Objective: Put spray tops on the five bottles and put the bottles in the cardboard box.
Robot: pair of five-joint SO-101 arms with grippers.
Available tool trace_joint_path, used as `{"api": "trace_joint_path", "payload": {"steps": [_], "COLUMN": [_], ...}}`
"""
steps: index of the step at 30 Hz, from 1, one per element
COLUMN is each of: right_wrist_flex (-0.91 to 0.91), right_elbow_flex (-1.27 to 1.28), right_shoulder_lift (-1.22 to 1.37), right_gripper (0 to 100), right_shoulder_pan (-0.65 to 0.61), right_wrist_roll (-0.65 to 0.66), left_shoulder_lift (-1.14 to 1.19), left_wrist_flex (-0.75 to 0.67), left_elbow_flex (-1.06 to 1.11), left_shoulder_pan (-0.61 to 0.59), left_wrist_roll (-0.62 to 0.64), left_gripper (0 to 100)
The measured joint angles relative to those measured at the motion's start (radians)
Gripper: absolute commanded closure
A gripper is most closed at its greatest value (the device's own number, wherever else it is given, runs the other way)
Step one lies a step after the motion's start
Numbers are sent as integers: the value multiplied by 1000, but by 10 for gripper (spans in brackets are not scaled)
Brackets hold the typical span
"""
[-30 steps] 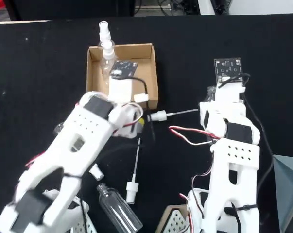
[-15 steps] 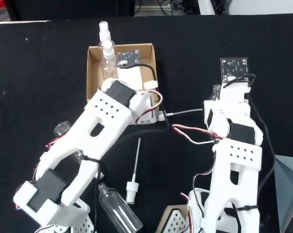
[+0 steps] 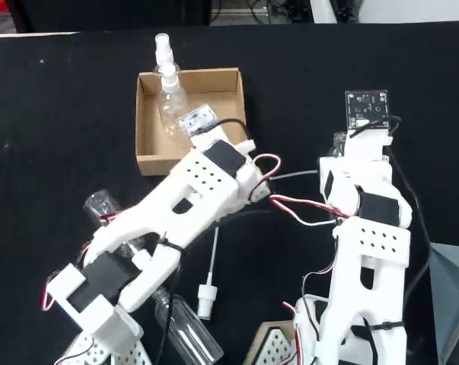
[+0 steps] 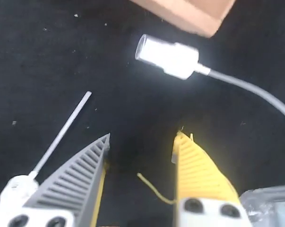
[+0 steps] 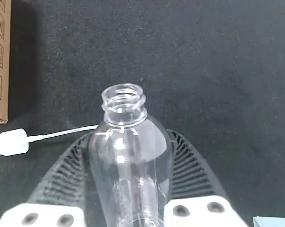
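My left gripper (image 4: 143,137) hangs open just above the black table, short of a white spray top (image 4: 168,56) that lies by the corner of the cardboard box (image 4: 189,12). In the high view the left arm covers that top, leaving its thin tube (image 3: 294,175) showing. My right gripper (image 5: 133,137) is shut on a clear bottle (image 5: 125,142), held upright with its open neck bare. A second spray top (image 3: 208,293) lies on the table near my left arm. Two bottles with tops (image 3: 168,87) stand in the cardboard box (image 3: 214,76).
A clear bottle (image 3: 187,331) lies on its side near the front edge, under the left arm. Another open bottle (image 3: 100,204) sits left of that arm. A grey object (image 3: 450,304) is at the right edge. Red and white cables (image 3: 298,213) hang between the arms.
My left arm has swung away from over the box, rightwards and down to the spray top by the box's front corner. The right arm with its bottle shifted slightly.
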Motion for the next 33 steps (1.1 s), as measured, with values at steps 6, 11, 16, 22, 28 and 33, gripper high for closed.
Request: {"api": "trace_joint_path", "payload": {"steps": [6, 11, 16, 22, 28, 33], "right_wrist_flex": [0, 0, 0, 0, 0, 0], "right_elbow_flex": [0, 0, 0, 0, 0, 0], "right_shoulder_lift": [0, 0, 0, 0, 0, 0], "right_gripper": [961, 961, 961, 960, 960, 960], "right_shoulder_pan": [0, 0, 0, 0, 0, 0], "right_wrist_roll": [-2, -2, -2, -2, -2, -2], "left_shoulder_lift": [34, 112, 160, 163, 163, 163], "left_wrist_flex": [-64, -115, -190, -262, -270, -270], "left_elbow_flex": [0, -3, -9, -9, -9, -9], "left_shoulder_pan": [-5, -3, -3, -46, -40, -48], "left_wrist_roll": [95, 141, 199, 230, 272, 278], "left_gripper": [804, 803, 803, 803, 648, 598]}}
